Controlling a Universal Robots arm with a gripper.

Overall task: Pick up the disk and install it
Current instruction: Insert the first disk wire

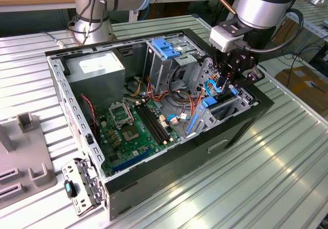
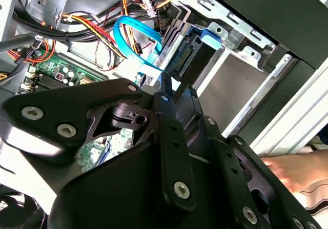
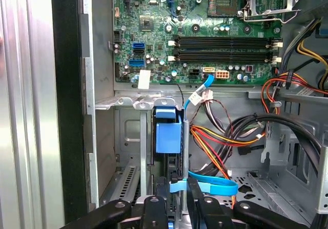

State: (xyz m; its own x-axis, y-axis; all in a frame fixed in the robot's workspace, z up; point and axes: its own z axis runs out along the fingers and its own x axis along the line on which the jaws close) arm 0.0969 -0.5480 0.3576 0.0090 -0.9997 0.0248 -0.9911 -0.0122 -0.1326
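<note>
An open computer case (image 1: 128, 183) is seen lying on the ribbed metal surface (image 1: 256, 178), motherboard (image 1: 136, 131) exposed. Toward the exterior view's right, the disk (image 3: 168, 137) is seated edge-on in the drive bay (image 3: 128, 152), blue rail uppermost. The tool (image 1: 231, 83) is lowered over it; its grip cannot be told. Insertion is judged well advanced, though full seating cannot be confirmed.

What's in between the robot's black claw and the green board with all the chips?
In the first wrist view, the disk stands on edge in its bay between the gripper and the green board, with a flat blue cable beside it.
</note>
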